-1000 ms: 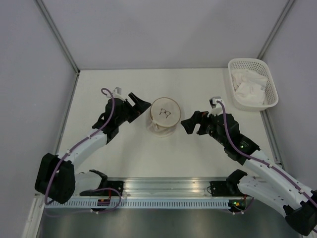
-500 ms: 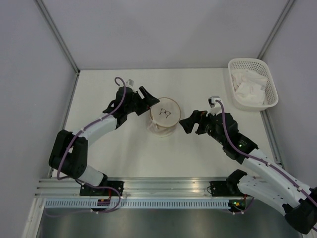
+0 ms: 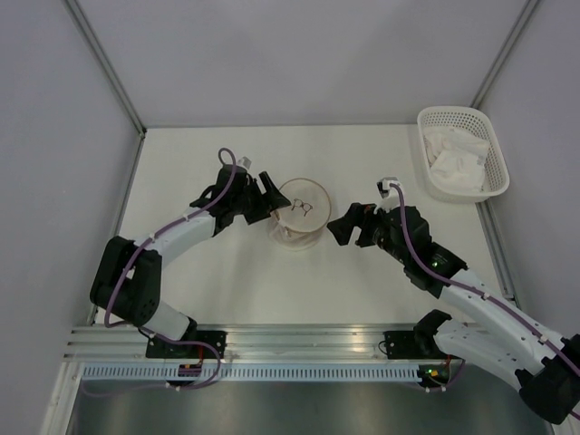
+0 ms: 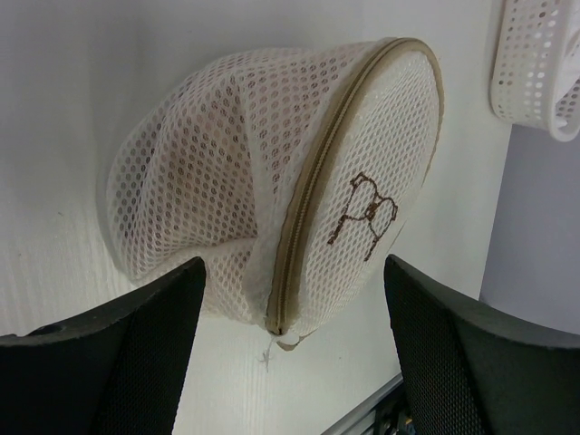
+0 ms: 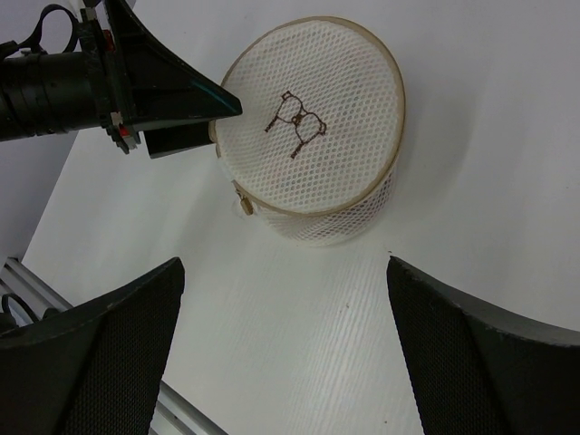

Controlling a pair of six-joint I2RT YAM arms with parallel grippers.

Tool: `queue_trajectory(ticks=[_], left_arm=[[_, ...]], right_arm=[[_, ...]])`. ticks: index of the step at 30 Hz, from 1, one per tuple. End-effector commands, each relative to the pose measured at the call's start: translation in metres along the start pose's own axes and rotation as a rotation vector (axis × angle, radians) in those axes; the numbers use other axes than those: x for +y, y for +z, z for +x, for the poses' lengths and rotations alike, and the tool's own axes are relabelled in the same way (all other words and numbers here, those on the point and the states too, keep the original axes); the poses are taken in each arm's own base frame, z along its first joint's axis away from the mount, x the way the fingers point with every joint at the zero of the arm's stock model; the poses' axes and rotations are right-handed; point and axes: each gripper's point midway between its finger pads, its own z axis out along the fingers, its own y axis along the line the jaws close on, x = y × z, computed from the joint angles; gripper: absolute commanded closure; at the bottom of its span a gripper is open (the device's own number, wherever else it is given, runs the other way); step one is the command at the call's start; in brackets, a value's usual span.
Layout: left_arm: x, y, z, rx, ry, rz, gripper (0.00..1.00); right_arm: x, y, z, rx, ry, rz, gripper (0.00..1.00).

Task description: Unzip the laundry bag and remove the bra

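— At the left gripper (image 3: 274,201), what is to be noted?

— Its jaws are seen spread, with nothing held. They have been drawn in a little since a second ago, yet a clear gap is left. The laundry bag (image 3: 301,213) is framed between the two fingers in the left wrist view. One fingertip (image 5: 204,95) is seen at the bag's rim; whether it is touching cannot be told.

— And what has been changed?

— The left arm has been lowered and moved in a little, to just beside the bag's left edge. The right gripper (image 3: 337,228), held wide and empty, has been edged only slightly nearer and is kept near the bag's right side, not touching it.

— Where is the bag found?

— On the bench (image 3: 227,272), between both grippers, with the flat face bearing the bra drawing (image 4: 367,213) turned up and somewhat tilted. The brownish zip rim (image 4: 317,190) is seen closed along all that shows. A small tab (image 5: 243,207), judged to be the pull, hangs on the side toward the left gripper. The white lattice basket (image 3: 494,168), with white cloth (image 3: 453,154) in it, is set well apart at the far right.

— What is meant for the task?

— The approach is judged nearly finished. The zip has not been started and no bra is out. The tab is small, so a fine pinch is likely called for while the bag is steadied.
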Motion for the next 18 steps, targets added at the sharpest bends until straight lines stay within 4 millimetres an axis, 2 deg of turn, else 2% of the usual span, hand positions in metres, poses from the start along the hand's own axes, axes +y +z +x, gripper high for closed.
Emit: queue_trajectory(ticks=[1, 8, 12, 15, 16, 18], left_arm=[[-0.003, -0.009, 0.002, -0.014, 0.024, 0.021, 0.16], [-0.013, 0.0, 0.027, 0.059, -0.06, 0.071, 0.16], [-0.016, 0.006, 0.027, 0.04, -0.092, 0.089, 0.19], [-0.019, 0.009, 0.023, 0.024, -0.101, 0.102, 0.3], [-0.02, 0.011, 0.023, 0.023, -0.107, 0.103, 0.39], [-0.021, 0.013, 0.021, 0.022, -0.109, 0.108, 0.49]], right_arm=[[0.006, 0.003, -0.005, -0.026, 0.013, -0.027, 0.04], [0.005, 0.01, 0.003, -0.004, 0.03, -0.033, 0.07], [0.005, 0.01, 0.005, -0.008, 0.034, -0.04, 0.08], [0.004, 0.012, 0.007, -0.004, 0.037, -0.037, 0.1], [0.004, 0.012, 0.008, -0.004, 0.041, -0.037, 0.1], [0.007, 0.012, 0.011, 0.008, 0.042, -0.058, 0.14]])
